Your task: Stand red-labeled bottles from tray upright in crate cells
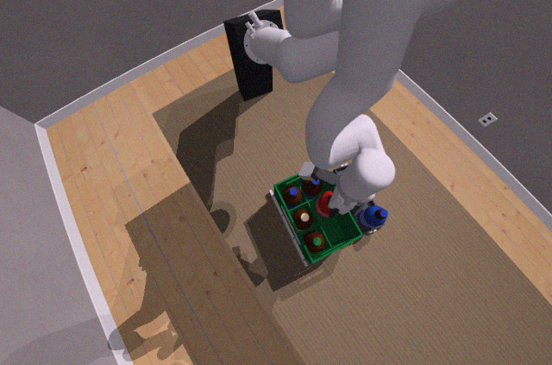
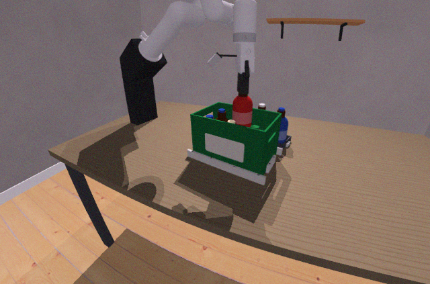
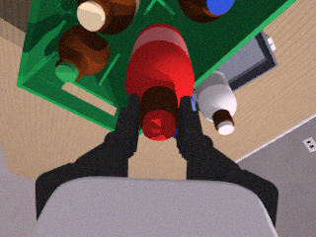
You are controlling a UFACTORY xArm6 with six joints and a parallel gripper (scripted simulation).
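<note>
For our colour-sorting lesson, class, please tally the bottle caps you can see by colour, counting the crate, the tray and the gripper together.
Blue caps: 3
Cream cap: 1
Green cap: 1
Red cap: 1
White cap: 1
Total: 7

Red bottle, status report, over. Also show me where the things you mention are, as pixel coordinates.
Gripper (image 2: 242,90) (image 3: 159,107) shut on red bottle (image 2: 242,111) (image 3: 160,66). Bottle upright, partway into green crate (image 1: 336,248) (image 2: 217,145) (image 3: 37,74). Nothing visibly blocking it.
</note>
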